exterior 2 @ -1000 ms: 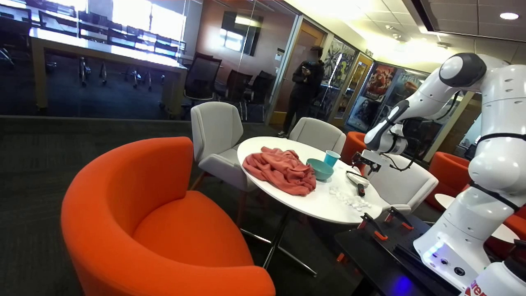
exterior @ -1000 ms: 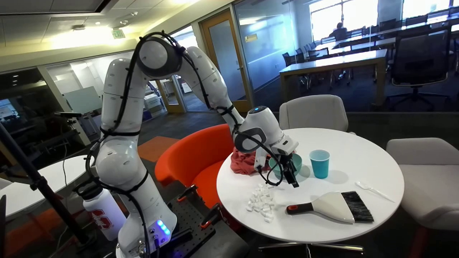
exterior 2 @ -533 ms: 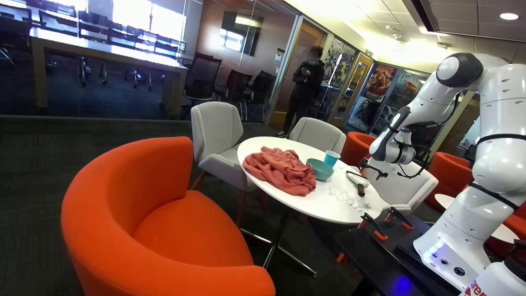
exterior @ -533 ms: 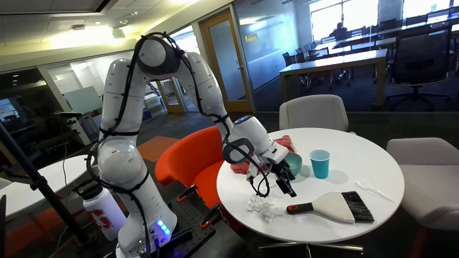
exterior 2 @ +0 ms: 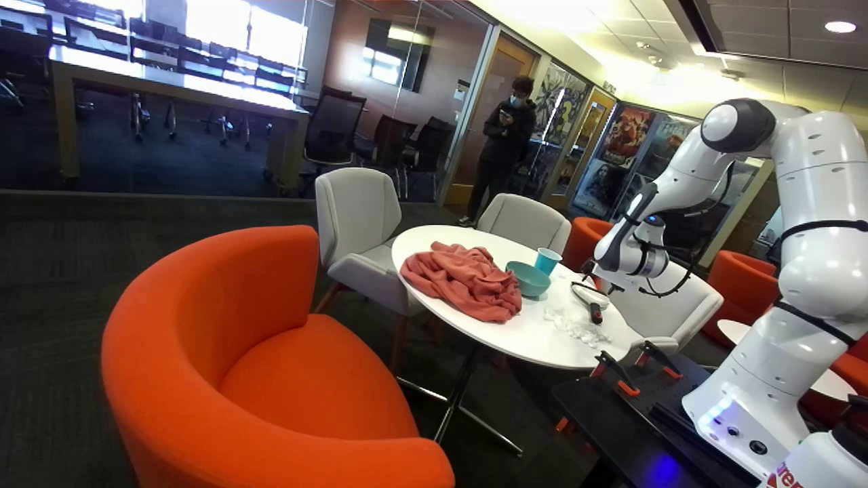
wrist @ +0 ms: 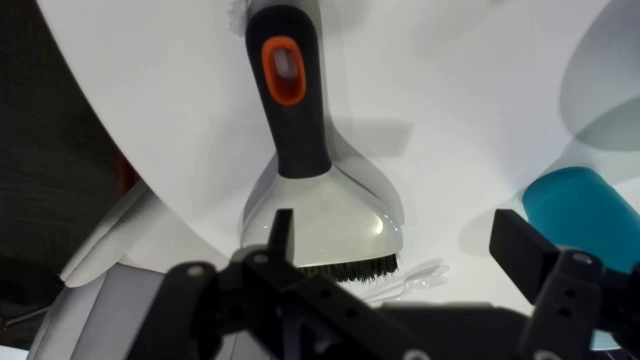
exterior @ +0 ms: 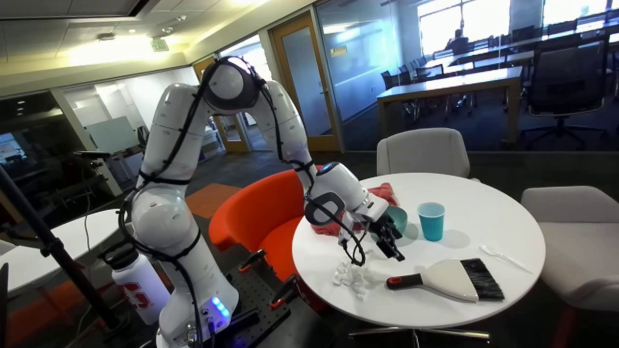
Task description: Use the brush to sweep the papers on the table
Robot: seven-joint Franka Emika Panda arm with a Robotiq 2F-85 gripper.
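The brush lies flat on the round white table (exterior: 483,203), with a black handle, orange-ringed hole, pale body (exterior: 447,279) and black bristles (exterior: 482,279). It shows also in an exterior view (exterior 2: 588,295) and the wrist view (wrist: 320,210). The papers, a pile of small white pieces (exterior: 352,276), lie beside the handle end; they also show in an exterior view (exterior 2: 576,324), and one piece in the wrist view (wrist: 238,17). My gripper (wrist: 395,219) is open and empty, above the table and apart from the brush. It shows in both exterior views (exterior: 394,250) (exterior 2: 602,279).
A blue cup (exterior: 431,222) stands behind the brush, also in the wrist view (wrist: 580,215). A teal bowl (exterior 2: 529,279) and a red cloth heap (exterior 2: 468,285) are farther along the table. A clear plastic spoon (exterior: 505,257) lies near the bristles. Chairs surround the table.
My gripper has come lower over the table, first toward the arm's base, then slightly back outward. It stays open. The brush, papers, cup and bowl have not visibly moved.
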